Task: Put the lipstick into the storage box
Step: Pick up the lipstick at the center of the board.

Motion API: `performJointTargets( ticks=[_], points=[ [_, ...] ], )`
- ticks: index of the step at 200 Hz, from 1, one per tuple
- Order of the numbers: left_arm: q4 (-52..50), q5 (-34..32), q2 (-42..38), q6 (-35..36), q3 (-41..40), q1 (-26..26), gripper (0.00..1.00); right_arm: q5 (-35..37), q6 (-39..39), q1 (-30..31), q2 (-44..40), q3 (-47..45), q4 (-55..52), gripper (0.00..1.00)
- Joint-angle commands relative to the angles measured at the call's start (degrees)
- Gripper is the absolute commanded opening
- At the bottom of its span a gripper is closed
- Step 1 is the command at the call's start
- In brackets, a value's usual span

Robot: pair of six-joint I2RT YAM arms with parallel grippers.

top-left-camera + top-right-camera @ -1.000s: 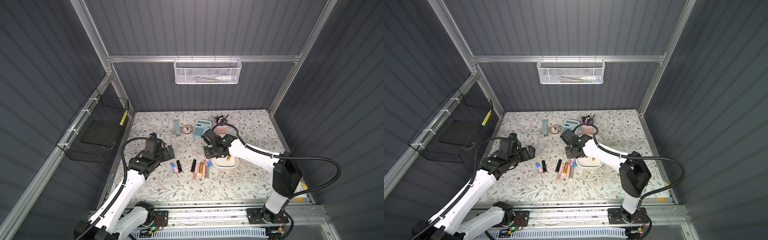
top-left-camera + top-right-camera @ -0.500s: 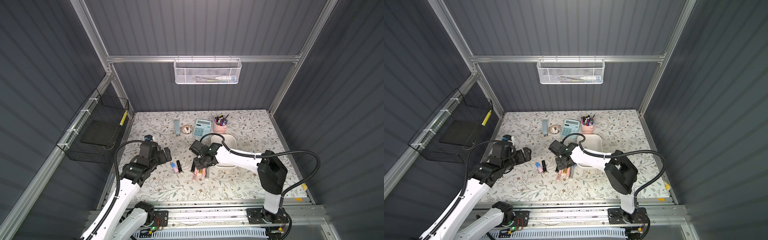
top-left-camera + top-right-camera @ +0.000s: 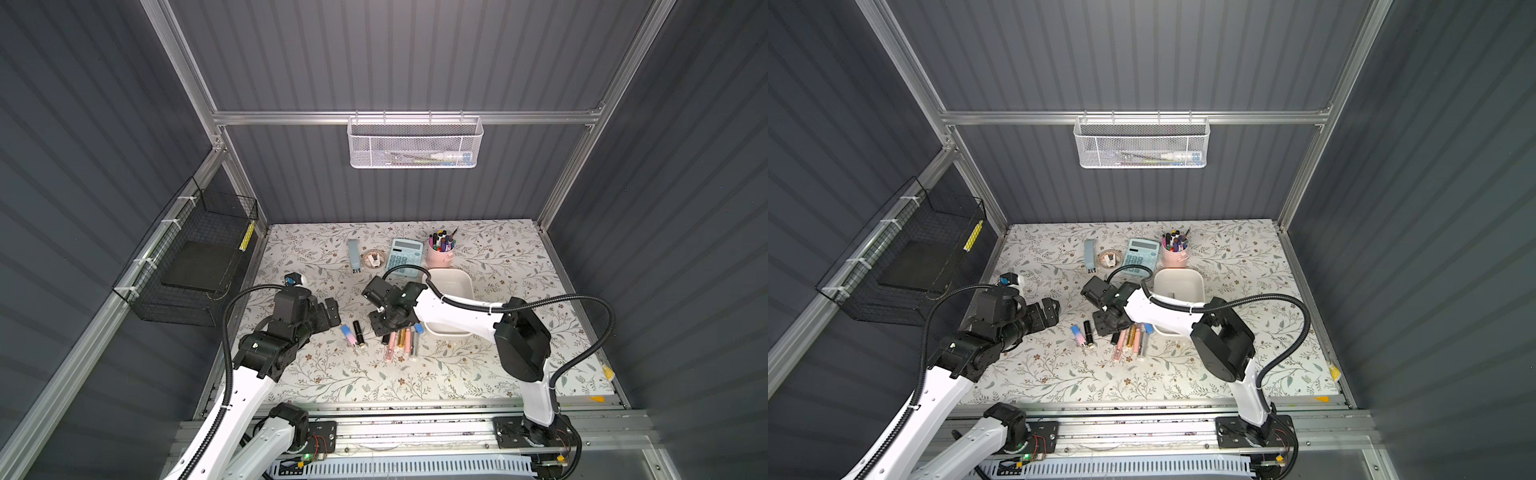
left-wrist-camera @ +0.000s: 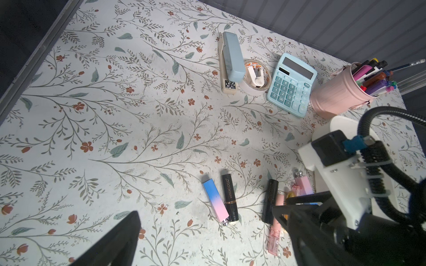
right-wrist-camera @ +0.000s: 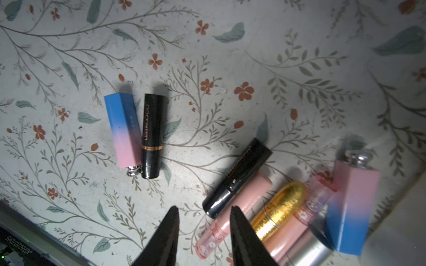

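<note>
Right wrist view: black lipstick [image 5: 237, 177] lies aimed lengthwise at slightly parted, empty right gripper [image 5: 204, 208]; left gripper [image 3: 331, 318] splayed.

Obs: table cover [image 4: 115, 115] off-white, grey-green leaf sprigs, rust-red flowers; calculator [image 4: 291, 85] light blue; pen cup [image 4: 332, 99] pink; storage box [image 3: 451, 284] plain white; gradient lipstick [image 5: 123, 133] blue-to-pink; black lipstick [image 5: 152, 135] (gold band, gold lettering); glitter lipstick [image 5: 279, 209] gold.
</note>
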Motion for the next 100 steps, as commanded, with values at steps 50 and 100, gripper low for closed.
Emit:
performJointTargets(
  ticks=[50, 100],
  points=[
    [-3.4, -2.7, -3.7, 1.0, 4.2, -0.2, 1.00, -3.9, -0.9, 1.7, 6.2, 7.5, -3.1, 0.40],
    [-3.3, -2.8, -3.7, 1.3, 3.9, -0.2, 1.00, -4.6, -1.3, 3.3, 10.4, 12.5, -4.8, 0.40]
  ],
)
